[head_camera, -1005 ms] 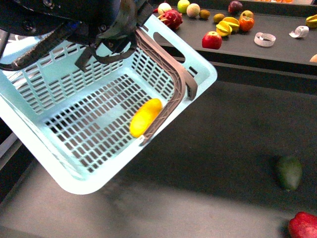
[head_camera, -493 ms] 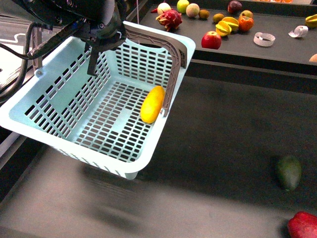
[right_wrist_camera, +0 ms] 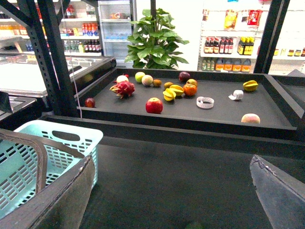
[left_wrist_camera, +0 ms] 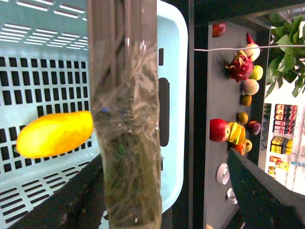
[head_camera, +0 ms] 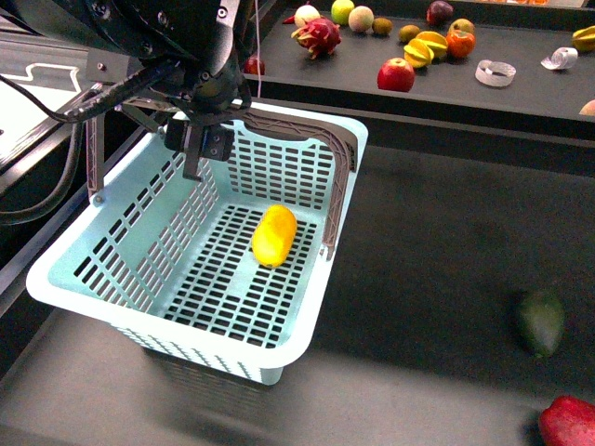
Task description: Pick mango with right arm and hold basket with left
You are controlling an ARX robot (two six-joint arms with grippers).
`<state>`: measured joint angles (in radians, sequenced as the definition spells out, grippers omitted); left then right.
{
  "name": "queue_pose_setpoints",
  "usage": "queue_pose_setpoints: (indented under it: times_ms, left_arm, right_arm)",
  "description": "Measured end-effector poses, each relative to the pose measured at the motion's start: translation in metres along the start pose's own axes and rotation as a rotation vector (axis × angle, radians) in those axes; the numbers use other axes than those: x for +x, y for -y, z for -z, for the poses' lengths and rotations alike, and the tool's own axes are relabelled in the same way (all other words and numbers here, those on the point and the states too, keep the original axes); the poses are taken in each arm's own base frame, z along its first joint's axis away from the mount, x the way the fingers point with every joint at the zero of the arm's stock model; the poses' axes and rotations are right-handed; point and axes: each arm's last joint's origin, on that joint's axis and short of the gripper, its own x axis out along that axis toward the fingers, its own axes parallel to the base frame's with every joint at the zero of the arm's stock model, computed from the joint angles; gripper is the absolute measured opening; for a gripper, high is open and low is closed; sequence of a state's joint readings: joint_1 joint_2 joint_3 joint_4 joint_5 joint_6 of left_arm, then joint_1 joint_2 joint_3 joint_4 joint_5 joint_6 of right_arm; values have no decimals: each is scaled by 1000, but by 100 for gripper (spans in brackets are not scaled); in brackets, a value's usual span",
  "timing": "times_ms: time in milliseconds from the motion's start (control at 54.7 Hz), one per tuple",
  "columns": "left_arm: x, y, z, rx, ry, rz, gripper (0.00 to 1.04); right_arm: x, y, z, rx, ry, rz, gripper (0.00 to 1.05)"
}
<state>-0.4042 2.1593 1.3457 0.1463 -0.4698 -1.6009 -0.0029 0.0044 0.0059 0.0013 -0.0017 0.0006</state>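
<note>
Nearest me, the basket [head_camera: 279, 316] sits level on the dark table [head_camera: 437, 279]. The mango [head_camera: 274, 235] lies on its slotted floor, near the right wall. My left gripper [head_camera: 200, 139] is letting go of the basket's grey-brown handle [left_wrist_camera: 125, 119]. My right gripper [right_wrist_camera: 171, 191] stands with jaws apart, holding nothing. Farther back, a red apple [head_camera: 396, 74] sits on the shelf [head_camera: 521, 84].

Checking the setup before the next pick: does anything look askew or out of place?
The basket sits level on the table. Its near handle is wrapped in crinkled clear tape. The mango lies inside.
</note>
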Motion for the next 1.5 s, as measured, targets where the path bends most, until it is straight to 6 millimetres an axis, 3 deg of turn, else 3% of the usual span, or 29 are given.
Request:
queue_pose_setpoints:
  times_ms: [164,603,877,950,1060,1206,1352,1498]
  left_arm:
    - [-37,2,-18,25,63,22,98]
    - [-136,-26,-87,243,359,75,97]
    - [-141,-29,-91,325,362,72,96]
    - [-138,-40,-97,514,209,291,83]
    - [-151,-65,-112,873,237,509,63]
    - [-175,-88,-134,1175,374,532,32]
    - [-187,-113,-144,1242,378,514,1]
    - [-199,-127,-152,1252,387,512,2]
  right_arm:
    - [0,0,0,0,0,0,97]
    - [0,0,0,0,0,0,97]
    - [0,0,0,0,0,0,97]
    - [0,0,0,0,0,0,97]
    - [0,0,0,0,0,0,97]
    - [0,0,0,0,0,0,97]
    - [0,0,0,0,0,0,97]
    - [0,0,0,0,0,0,97]
